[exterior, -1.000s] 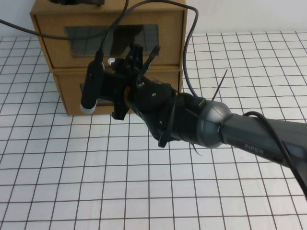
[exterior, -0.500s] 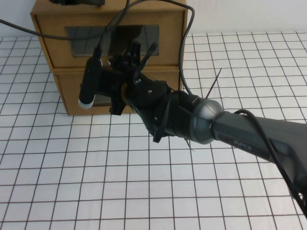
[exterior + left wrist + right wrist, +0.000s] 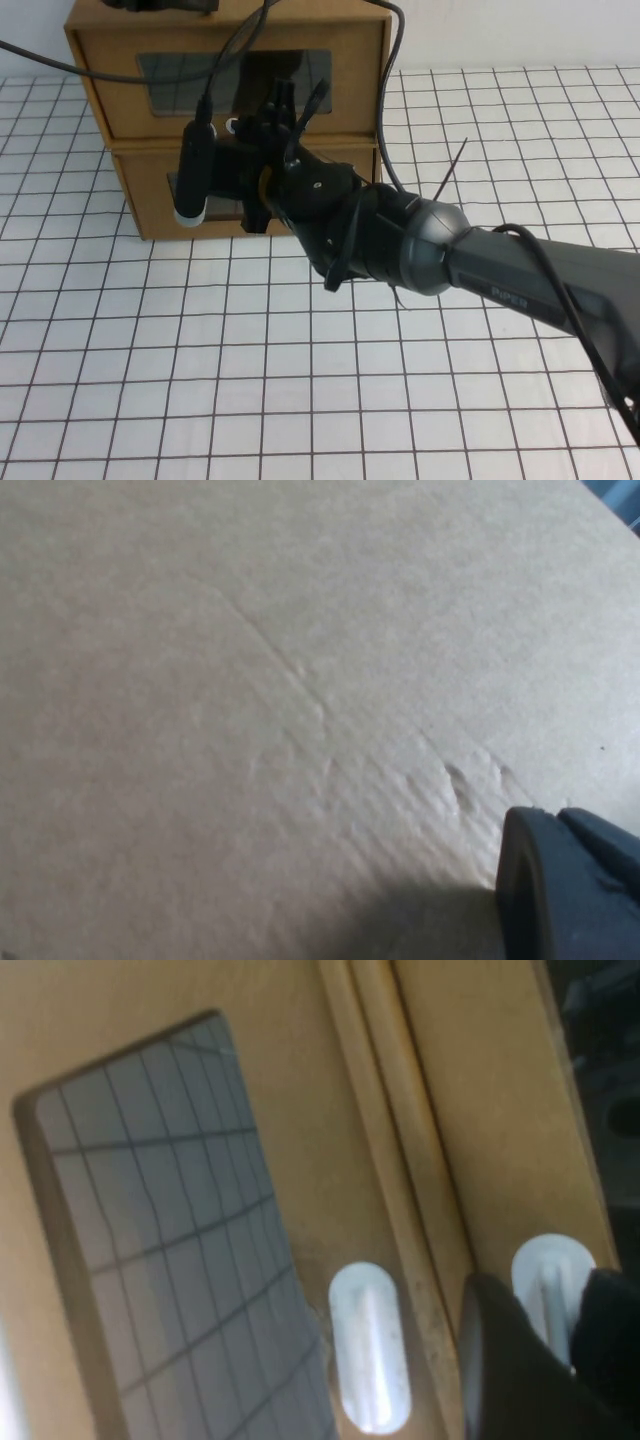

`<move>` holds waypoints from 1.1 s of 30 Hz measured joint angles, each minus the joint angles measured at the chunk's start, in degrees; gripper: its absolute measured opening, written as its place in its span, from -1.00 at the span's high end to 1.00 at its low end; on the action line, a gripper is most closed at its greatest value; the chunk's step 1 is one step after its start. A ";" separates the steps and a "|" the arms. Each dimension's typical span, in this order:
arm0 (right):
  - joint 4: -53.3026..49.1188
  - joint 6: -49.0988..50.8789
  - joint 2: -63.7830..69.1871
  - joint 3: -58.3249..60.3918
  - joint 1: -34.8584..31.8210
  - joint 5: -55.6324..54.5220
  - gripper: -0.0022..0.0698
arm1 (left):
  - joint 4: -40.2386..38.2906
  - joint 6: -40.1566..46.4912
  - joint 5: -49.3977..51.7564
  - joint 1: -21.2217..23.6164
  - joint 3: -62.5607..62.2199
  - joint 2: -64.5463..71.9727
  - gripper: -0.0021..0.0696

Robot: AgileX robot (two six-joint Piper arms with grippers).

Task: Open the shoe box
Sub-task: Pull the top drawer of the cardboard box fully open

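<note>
Stack of two brown cardboard shoe boxes point(image 3: 340, 90) w/ dark windows, at the far left of the white gridded table point(image 3: 200, 380). Right gripper point(image 3: 562, 1305) is right up against the front. Its dark fingers point(image 3: 500, 1360) are apart, one each side of a white oval pull tab point(image 3: 548, 1260), not clamped on it afaict. 2nd white tab point(image 3: 370, 1350) just beside, untouched. Left gripper point(image 3: 572, 890) sits on top of the stack, open or closed idk.
</note>
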 joint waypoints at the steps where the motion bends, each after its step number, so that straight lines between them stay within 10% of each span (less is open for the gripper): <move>1: 0.00 -1.12 0.00 0.00 0.00 0.14 0.52 | 0.00 0.00 0.00 0.00 0.00 0.00 0.95; 33: 9.76 -15.48 -1.50 0.11 4.99 14.21 0.92 | -0.46 -3.77 0.69 0.00 0.00 0.00 0.95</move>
